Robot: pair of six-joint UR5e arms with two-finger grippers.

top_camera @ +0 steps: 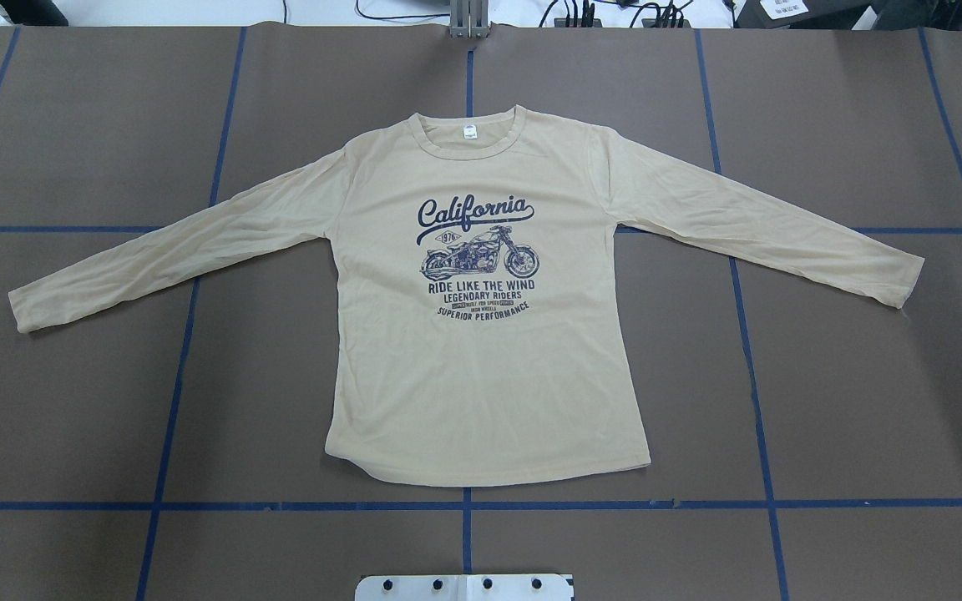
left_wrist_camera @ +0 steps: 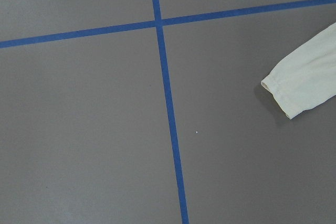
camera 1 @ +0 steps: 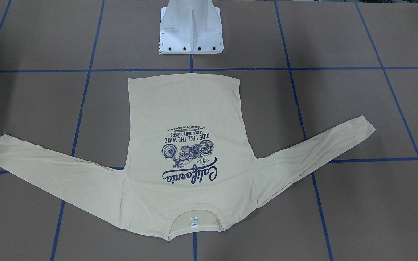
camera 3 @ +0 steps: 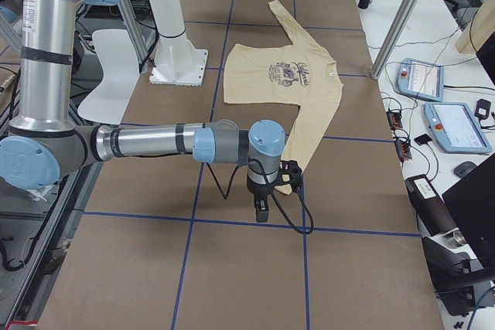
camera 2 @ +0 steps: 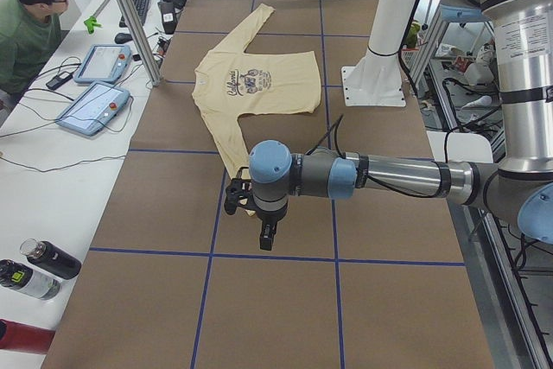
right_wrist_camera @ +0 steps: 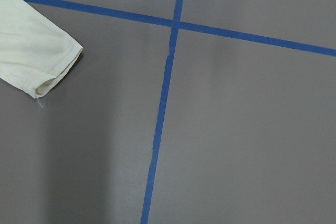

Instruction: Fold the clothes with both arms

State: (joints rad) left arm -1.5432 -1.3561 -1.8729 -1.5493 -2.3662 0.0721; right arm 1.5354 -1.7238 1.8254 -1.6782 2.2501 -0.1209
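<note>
1. The T-shirt (top_camera: 489, 367) lies flat and print up on the counter (top_camera: 865, 401), mid-frame in the overhead view, with its sleeves spread left and right.
2. It looks light, thin and limp, so it will likely sag. Pinch it at the cuffs (left_wrist_camera: 299, 90), shoulders or hem corners.
3. The left end effector (camera 2: 268, 235) and right end effector (camera 3: 263, 210) hang near the cuffs. I cannot tell whether either is open or closed.
4. Bottles (camera 2: 50, 258) lie at the lower left of the left side view. Their contents are not visible.

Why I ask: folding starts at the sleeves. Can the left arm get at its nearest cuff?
Probably yes: the left gripper hangs over the table just beside the cuff, and nothing visible stands between them.
</note>
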